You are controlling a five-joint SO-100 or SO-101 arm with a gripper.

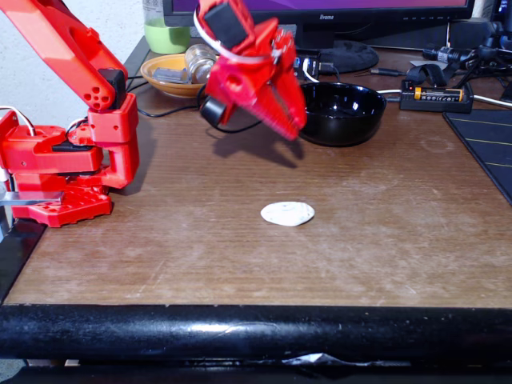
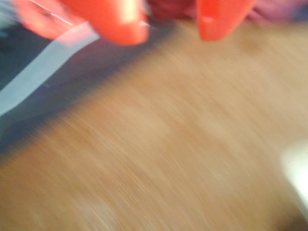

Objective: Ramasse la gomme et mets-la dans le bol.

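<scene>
Here the tool (image 1: 290, 122) hangs in the air, empty, its jaws partly open at the tips in the wrist view. The gomme (image 1: 287, 214) lies on the tabletop (image 1: 200, 240) well below the tool, off to one side of the tips, long axis running left to right. The black bol (image 1: 342, 112) sits just beside the tool, to its right. Judging from this, the coming move calls for a shift over the gomme and a straight descent.

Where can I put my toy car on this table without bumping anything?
In the fixed view, the bare wood in front of the white eraser, up to the black table edge, is free. So is the patch right of the eraser, before the dark mat. The back is crowded: black bowl, orange dish, cables, and the gripper hanging there.
</scene>
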